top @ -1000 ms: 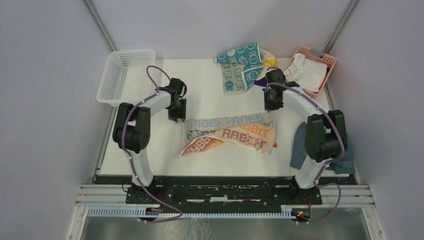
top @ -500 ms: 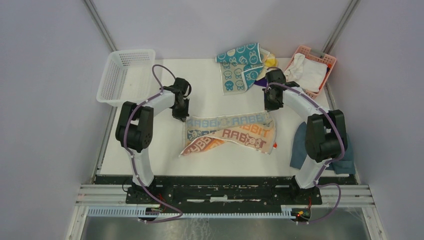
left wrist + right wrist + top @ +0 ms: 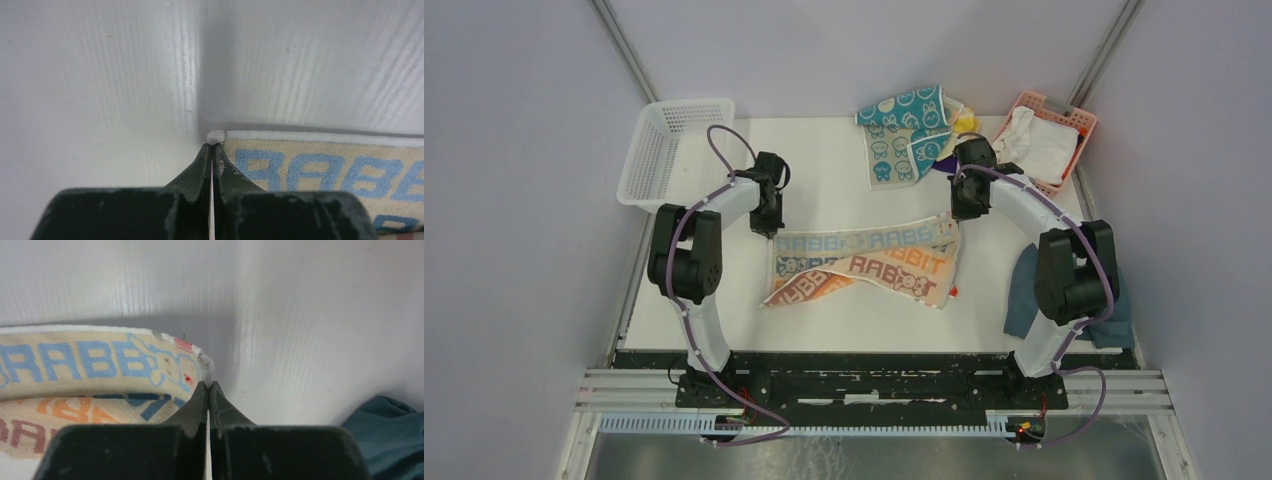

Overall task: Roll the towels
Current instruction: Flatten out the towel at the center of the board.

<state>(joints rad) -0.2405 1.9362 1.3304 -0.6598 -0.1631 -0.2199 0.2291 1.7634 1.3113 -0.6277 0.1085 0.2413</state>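
Note:
The peach-orange towel (image 3: 859, 262), printed with RABBIT lettering, lies partly folded across the middle of the table, its far edge drawn taut between my two grippers. My left gripper (image 3: 771, 232) is shut on the towel's far-left corner; in the left wrist view the white hem bulges just past its closed tips (image 3: 215, 144) and the towel (image 3: 325, 165) runs off to the right. My right gripper (image 3: 957, 215) is shut on the far-right corner (image 3: 208, 386), with the towel (image 3: 100, 365) running left. A teal rabbit-face towel (image 3: 904, 130) lies heaped at the back with yellow (image 3: 965, 121) and purple (image 3: 945, 153) cloths.
A white mesh basket (image 3: 669, 150) stands at the back left. A pink basket (image 3: 1074, 125) holding a white cloth (image 3: 1036, 142) is at the back right. A dull blue-grey cloth (image 3: 1024, 290) hangs over the table's right edge and shows too in the right wrist view (image 3: 390, 425).
My left gripper closed on the towel's far-left corner and pulled it left and slightly back. The whole towel slid left and its far edge straightened. The right arm barely moved.

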